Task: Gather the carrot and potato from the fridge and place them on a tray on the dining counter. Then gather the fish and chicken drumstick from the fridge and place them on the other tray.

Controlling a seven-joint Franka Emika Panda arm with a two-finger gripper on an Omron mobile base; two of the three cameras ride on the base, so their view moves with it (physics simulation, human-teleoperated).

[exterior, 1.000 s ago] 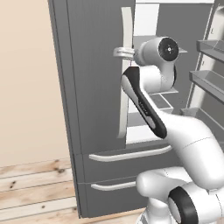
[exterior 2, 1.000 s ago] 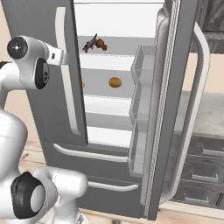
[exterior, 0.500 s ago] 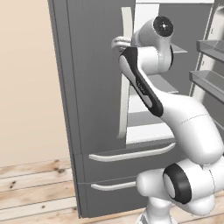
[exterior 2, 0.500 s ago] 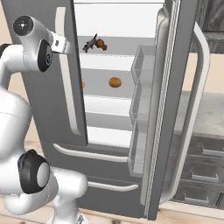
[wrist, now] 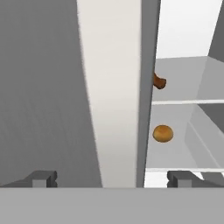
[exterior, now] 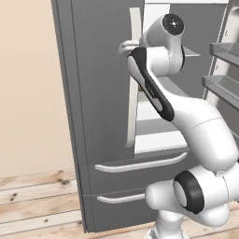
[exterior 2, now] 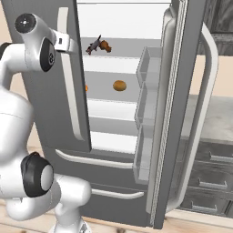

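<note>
The fridge's left door (exterior 2: 41, 113) stands shut and its right door (exterior 2: 182, 113) swung open. On the upper shelf lie the dark fish (exterior 2: 93, 45) and the brown chicken drumstick (exterior 2: 106, 46) (wrist: 159, 82). One shelf lower sits the round potato (exterior 2: 119, 85) (wrist: 162, 133). An orange bit of the carrot (exterior 2: 86, 88) peeks past the left door's edge. My gripper (exterior 2: 68, 44) (exterior: 125, 46) (wrist: 113, 178) is open and empty, up by the top of the left door's pale handle (wrist: 113, 87). The trays and dining counter are out of view.
Door bins (exterior 2: 148, 104) line the open right door. Two freezer drawers (exterior 2: 104, 159) sit below the fridge doors. A counter with dark drawers (exterior 2: 214, 159) stands to the right. Wooden floor (exterior: 37, 200) and a beige wall are on the left.
The arm's upper joints have risen, and the hand has moved a little higher along the left door's handle. The gripper stayed open. The food has not moved.
</note>
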